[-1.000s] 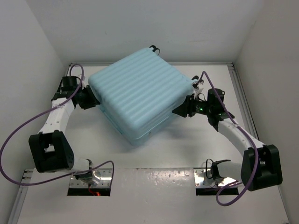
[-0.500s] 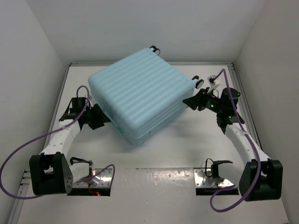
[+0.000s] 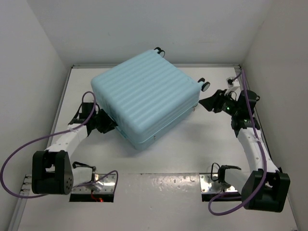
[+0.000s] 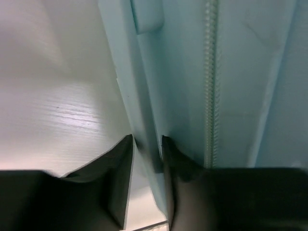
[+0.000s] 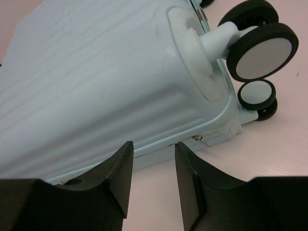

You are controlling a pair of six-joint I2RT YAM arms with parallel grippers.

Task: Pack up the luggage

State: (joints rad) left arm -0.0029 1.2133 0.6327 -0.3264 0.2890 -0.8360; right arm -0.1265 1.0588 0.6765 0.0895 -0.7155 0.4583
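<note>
**Luggage, closed, on desk: left end effector on the side ridge, right one clear**

Change since a second ago: the left end effector (image 3: pixel 107 124) has come down from the far-left side of the luggage (image 3: pixel 144 98) to its near-left side. The right end effector (image 3: pixel 208 103) has drawn back from the right side and now stands apart from it, near the wheels (image 5: pixel 262 50). The luggage itself has not shifted.

Left end effector: jaws narrow, grasping a raised ridge of the shell beside the zipper (image 4: pixel 209 82).

Right end effector: released, fingers parted with nothing between them, pointing at the lower right corner of the shell.

Luggage: pale aqua, ribbed, lying flat and skewed across the far middle of the desk (image 3: pixel 192 149).

Surroundings: white desk enclosed by plain white walls (image 3: pixel 144 29); purple cables (image 3: pixel 19 154) loop from both arms.
</note>
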